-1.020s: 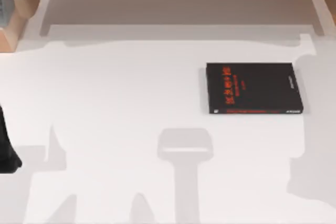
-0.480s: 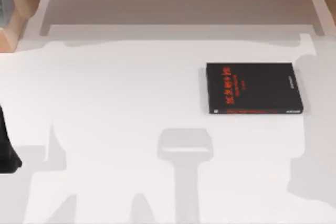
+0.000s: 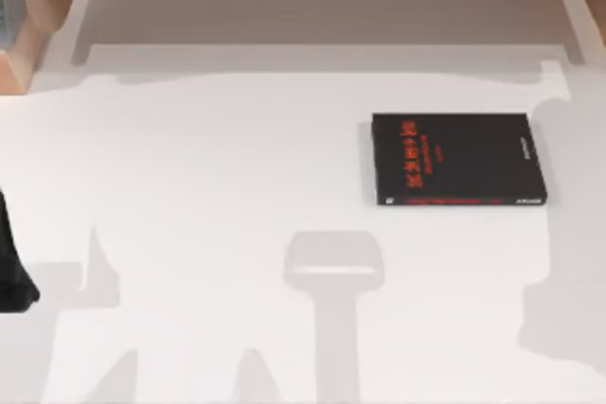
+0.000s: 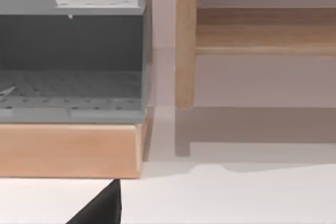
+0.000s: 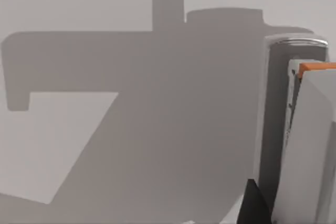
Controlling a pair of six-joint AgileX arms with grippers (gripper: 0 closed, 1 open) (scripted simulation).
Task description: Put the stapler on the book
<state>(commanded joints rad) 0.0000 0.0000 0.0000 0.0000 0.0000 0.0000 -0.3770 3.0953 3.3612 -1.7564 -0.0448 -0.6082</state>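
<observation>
Book [image 3: 458, 159] on rt table [image 3: 208, 186]

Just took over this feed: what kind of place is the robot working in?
Likely a rendered office or study desk: a white table with a black book, a wooden shelf along the back, and a grey perforated organiser.

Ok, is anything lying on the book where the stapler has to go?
Nothing visible does. The book lies flat at the table's right side with nothing on its cover; the stapler sits close before the right wrist camera.
</observation>
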